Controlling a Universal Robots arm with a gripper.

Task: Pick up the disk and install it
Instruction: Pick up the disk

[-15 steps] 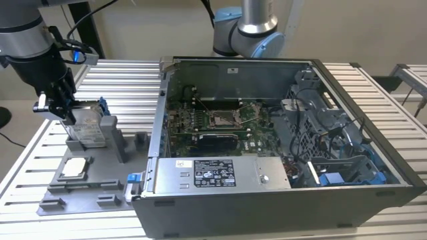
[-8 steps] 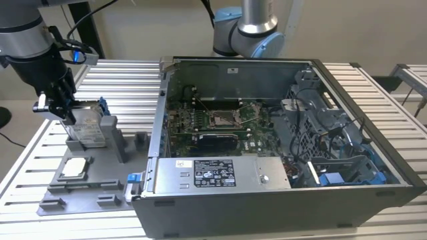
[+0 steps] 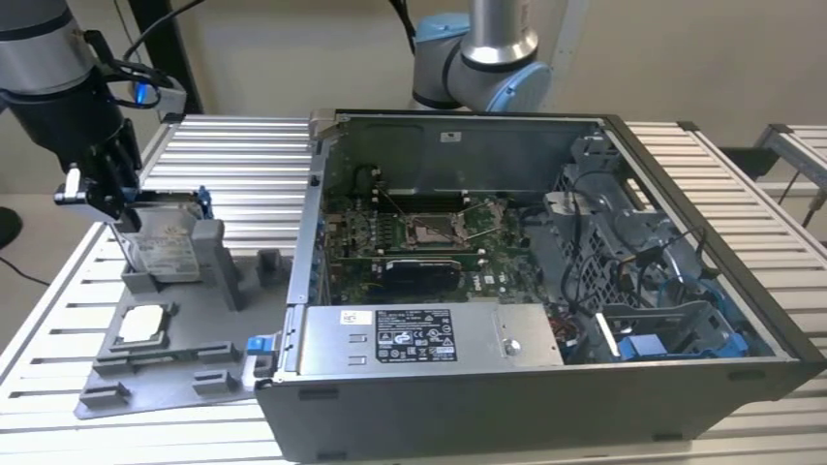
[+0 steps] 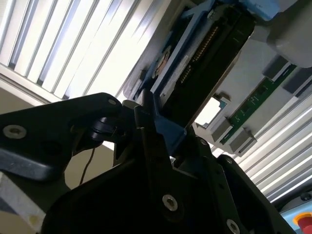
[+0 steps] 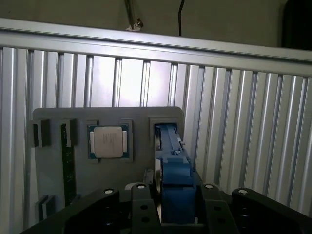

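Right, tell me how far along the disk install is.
Done: the tool has its open fingers around the disk's blue carrier. In hand: the disk stands upright in the grey fixture, not yet carried off. Left: installing it in the open computer case.

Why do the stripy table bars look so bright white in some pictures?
In the second wrist view, light glares off the ribbed table, washing it nearly white, and the gripper in front looks dark; in the first wrist view, a softer bright patch sits on the bars; in the exterior view the table is evenly lit.
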